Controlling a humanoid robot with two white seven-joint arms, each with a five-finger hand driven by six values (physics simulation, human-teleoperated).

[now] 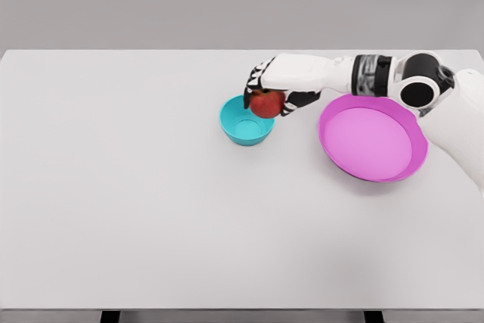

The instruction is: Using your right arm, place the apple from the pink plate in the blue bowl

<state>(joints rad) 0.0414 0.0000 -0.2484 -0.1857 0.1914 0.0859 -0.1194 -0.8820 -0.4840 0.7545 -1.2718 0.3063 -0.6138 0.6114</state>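
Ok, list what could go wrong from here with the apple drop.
1. The apple hangs over the right rim of the blue bowl, not its centre; released now, it might clip the rim and roll off.
2. The right hand sits close above the small bowl; lowering could nudge or tip it.

I see the red apple (pixel 265 104) gripped in my right hand (pixel 271 90), fingers curled around it from above, hanging over the right rim of the blue bowl (pixel 246 121). The bowl is small, round and turquoise-blue, upright and hollow, sitting on the white table (pixel 121 202) a little right of centre and nearer the far edge. The pink plate (pixel 372 141), wide, shallow and bare, lies well to the bowl's right, close to the table's right edge.
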